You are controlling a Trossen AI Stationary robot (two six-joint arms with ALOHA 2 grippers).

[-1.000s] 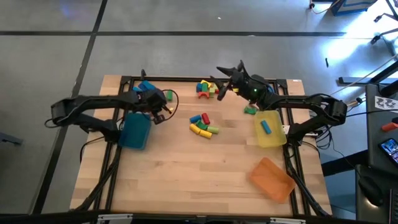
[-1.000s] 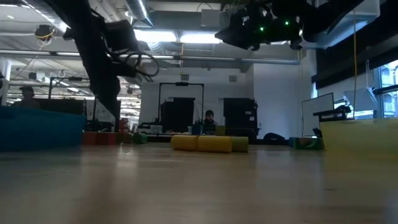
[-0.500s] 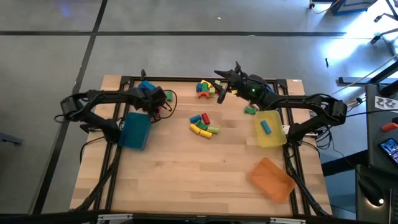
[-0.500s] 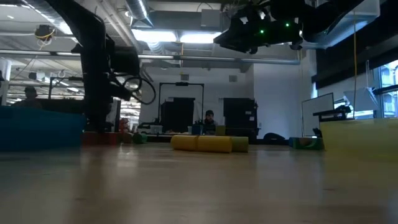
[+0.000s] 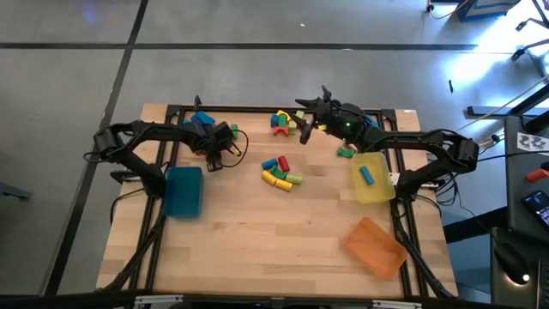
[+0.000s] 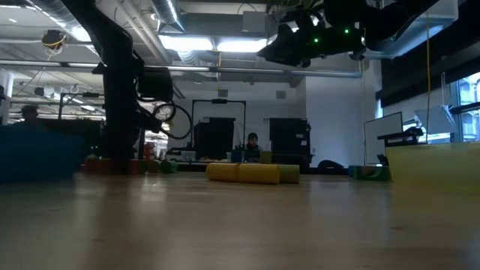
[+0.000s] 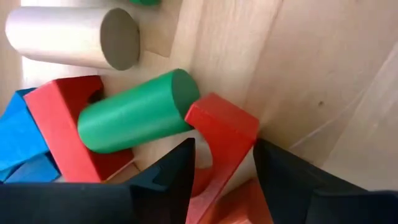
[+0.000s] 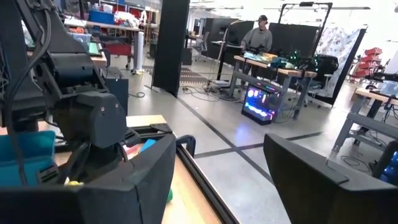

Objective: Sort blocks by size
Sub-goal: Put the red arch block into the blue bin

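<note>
Painted blocks lie in three groups: by the far left corner [image 5: 202, 119], at the far middle [image 5: 281, 120] and at the table's middle [image 5: 280, 172]. My left gripper [image 5: 213, 137] is low over the far-left group. In its wrist view it is open [image 7: 224, 149], a finger on either side of a red arch block [image 7: 221, 134]. Beside the arch lie a green cylinder [image 7: 134, 113], a red block [image 7: 59, 121], blue blocks [image 7: 18, 140] and a pale cylinder [image 7: 68, 36]. My right gripper [image 5: 302, 120] hangs open [image 8: 217, 146] and empty, high by the far-middle group. My left gripper has its fingers on either side of the red arch's near leg [image 7: 217, 165], coming at it from above. Whether they touch it I cannot tell. The arch lies on the table.
A teal tray [image 5: 183, 190] lies at the left. At the right a yellow tray [image 5: 377, 190] holds one blue block [image 5: 367, 174], with a green block [image 5: 344, 153] beside it. An orange tray [image 5: 375, 247] sits near right. Bare wood lies along the near edge.
My left gripper has opened and come down over the far-left blocks. The teal tray lies a little nearer the near edge than before.
</note>
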